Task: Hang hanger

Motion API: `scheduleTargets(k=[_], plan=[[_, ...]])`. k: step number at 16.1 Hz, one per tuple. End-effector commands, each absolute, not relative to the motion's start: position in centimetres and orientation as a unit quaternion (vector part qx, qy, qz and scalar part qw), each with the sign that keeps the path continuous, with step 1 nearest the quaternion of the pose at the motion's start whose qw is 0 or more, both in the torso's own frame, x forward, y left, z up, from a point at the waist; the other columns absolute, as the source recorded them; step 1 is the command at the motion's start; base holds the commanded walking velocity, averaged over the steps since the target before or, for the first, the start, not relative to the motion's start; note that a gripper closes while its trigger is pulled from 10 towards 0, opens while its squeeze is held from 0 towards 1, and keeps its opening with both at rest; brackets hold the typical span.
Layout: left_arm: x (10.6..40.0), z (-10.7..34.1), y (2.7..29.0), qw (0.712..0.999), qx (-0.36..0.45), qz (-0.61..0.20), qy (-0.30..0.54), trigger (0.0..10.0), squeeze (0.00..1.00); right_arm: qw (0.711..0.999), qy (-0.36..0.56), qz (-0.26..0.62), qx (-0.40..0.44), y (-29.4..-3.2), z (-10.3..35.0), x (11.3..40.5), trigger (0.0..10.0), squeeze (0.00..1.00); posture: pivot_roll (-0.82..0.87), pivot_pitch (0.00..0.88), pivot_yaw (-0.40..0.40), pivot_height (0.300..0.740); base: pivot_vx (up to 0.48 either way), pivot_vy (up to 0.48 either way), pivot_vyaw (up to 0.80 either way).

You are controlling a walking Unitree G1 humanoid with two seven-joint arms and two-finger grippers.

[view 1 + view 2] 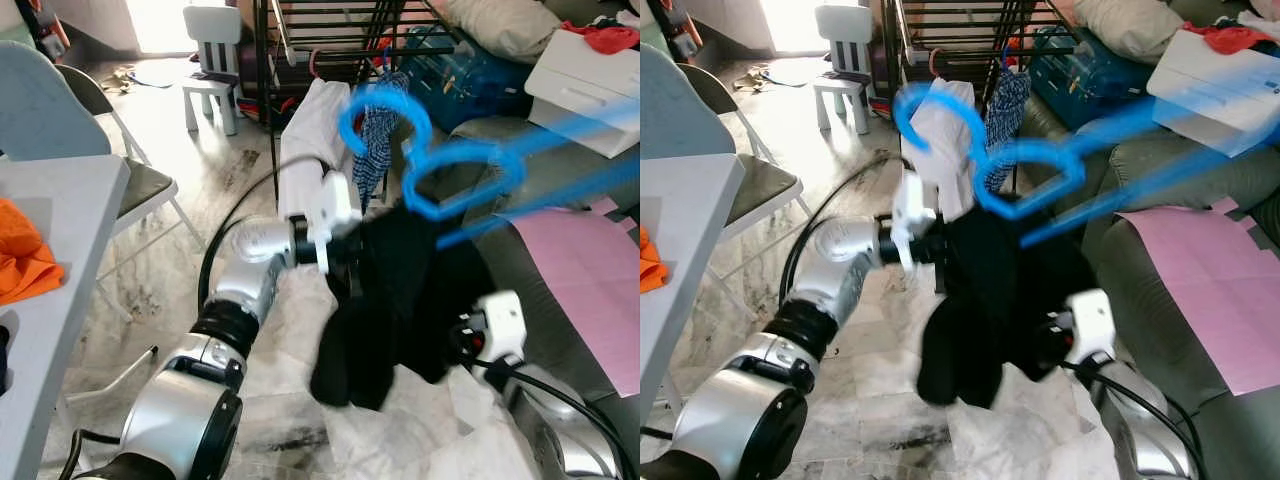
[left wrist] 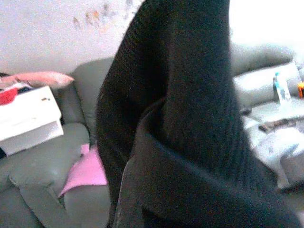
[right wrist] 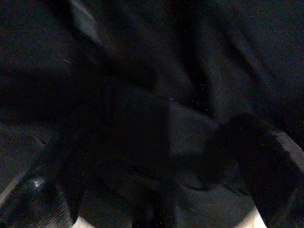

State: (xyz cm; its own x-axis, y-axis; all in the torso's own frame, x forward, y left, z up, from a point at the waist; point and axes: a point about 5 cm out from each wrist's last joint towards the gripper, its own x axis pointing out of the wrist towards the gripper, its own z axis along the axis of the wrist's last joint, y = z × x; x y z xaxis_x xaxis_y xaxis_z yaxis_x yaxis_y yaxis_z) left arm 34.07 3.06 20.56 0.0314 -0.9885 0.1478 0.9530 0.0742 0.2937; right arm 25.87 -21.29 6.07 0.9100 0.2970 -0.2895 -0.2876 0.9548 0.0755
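A pale marble-patterned floor [image 1: 200,220] runs back to a black metal drying rack [image 1: 330,40], with a grey sofa [image 1: 1180,300] beside the rack carrying a pink sheet [image 1: 1210,280] and a white box [image 1: 1210,85]. In front of the rack, a blurred translucent blue plastic hanger [image 1: 440,165] hangs in the air, its hook end toward the rack and its long arms stretching over the sofa. Just below the hanger droops a black knitted garment [image 1: 390,300], bunched between the two silver arms. The left gripper [image 1: 345,262] presses into the garment's upper left side, and the left wrist view has dark fabric draped over its fingers; whether they are parted or closed I cannot tell. The right gripper [image 1: 1045,340] is buried in the cloth's lower fold, its fingers likewise hidden. A white shirt [image 1: 310,150] and a blue checked cloth [image 1: 375,150] hang on the rack behind the hanger.
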Motion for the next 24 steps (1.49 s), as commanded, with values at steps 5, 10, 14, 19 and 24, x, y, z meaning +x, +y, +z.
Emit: scheduleTargets(k=[5,10,14,19,24], plan=[[34.6,23.2,4.0,0.714,0.063,-0.672,-0.189,0.0,0.0,0.985,0.144,0.094,0.032,-24.8,6.3,23.7,10.0,0.0,0.03,0.0,-0.031,0.74,0.0,0.0,0.0],[33.7,20.2,3.6,0.697,0.096,-0.697,-0.141,0.0,0.0,0.992,0.0,0.119,0.031,-24.3,11.2,24.5,10.0,0.0,0.02,0.0,-0.027,0.74,0.0,0.0,0.0],[32.5,19.0,3.2,0.663,0.099,-0.731,-0.126,0.0,0.0,0.99,-0.003,0.138,0.027,-24.1,11.9,25.5,10.0,0.0,0.03,0.0,-0.03,0.74,0.0,0.0,0.0],[32.1,20.4,2.2,0.647,0.106,-0.738,-0.159,0.0,0.0,0.978,0.018,0.201,0.053,-21.5,11.1,26.2,10.0,0.0,0.04,0.0,-0.04,0.74,0.0,0.0,0.0],[30.9,23.9,1.3,0.613,0.067,-0.758,-0.214,0.0,0.0,0.976,0.078,0.19,0.073,-22.0,7.9,25.2,10.0,0.0,0.05,0.0,-0.045,0.74,0.0,0.0,0.0]])
